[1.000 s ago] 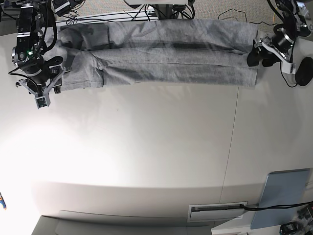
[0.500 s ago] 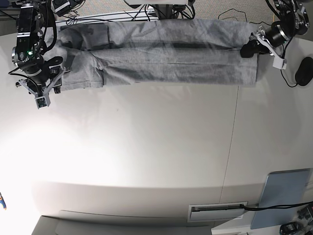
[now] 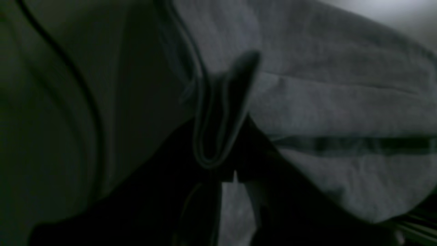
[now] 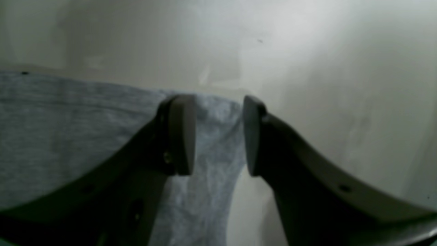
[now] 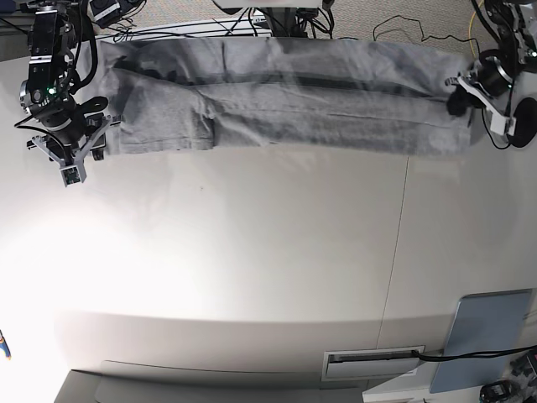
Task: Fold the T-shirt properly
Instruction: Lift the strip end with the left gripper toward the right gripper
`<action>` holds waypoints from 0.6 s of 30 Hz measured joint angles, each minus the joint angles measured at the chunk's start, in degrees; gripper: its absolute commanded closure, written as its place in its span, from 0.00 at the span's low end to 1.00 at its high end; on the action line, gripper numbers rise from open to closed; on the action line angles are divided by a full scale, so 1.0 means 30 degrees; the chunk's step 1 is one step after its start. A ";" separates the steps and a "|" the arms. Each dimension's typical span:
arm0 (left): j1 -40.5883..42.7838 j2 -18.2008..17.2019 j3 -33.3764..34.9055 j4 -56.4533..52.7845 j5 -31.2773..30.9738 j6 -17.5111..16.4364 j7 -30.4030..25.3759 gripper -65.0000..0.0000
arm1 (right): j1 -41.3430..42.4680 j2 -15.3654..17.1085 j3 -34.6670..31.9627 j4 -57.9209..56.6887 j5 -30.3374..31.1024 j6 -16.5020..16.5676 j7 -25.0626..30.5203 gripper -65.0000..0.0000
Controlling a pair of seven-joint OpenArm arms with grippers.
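The T-shirt point(image 5: 285, 96) lies as a long, narrow folded band across the far side of the tabletop point(image 5: 252, 277), its long axis running straight from one arm to the other. The left pincer point(image 5: 466, 98) sits at the band's end on the base view's right, closed on a bunched fold of grey cloth; the dim wrist view seems to show the fold pinched between its tips. The right pincer point(image 4: 218, 135) hovers at the opposite end with its jaws partly apart and empty, the shirt's corner lying just below the gap. Each arm is nearest its own end. Near the left pincer lies a dark mouse point(image 5: 522, 128) with cables; the near tabletop is bare, so nothing blocks folding end to end.
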 measured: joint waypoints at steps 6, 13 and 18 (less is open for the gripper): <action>0.1013 0.0546 -0.0007 0.5807 -0.0721 0.0233 0.2433 1.00 | 0.0000 0.0000 0.0000 0.0000 0.0000 0.0000 0.0000 0.64; 0.2805 0.3577 0.0772 1.0856 -0.4116 0.0510 0.4167 1.00 | 0.0000 0.0000 0.0000 -0.0015 0.0000 -0.0007 0.0007 0.64; 0.3045 0.4131 0.5763 1.0877 -0.2878 0.0874 0.3883 1.00 | 0.0007 0.0007 0.0000 -0.0015 0.0000 0.0007 0.0233 0.64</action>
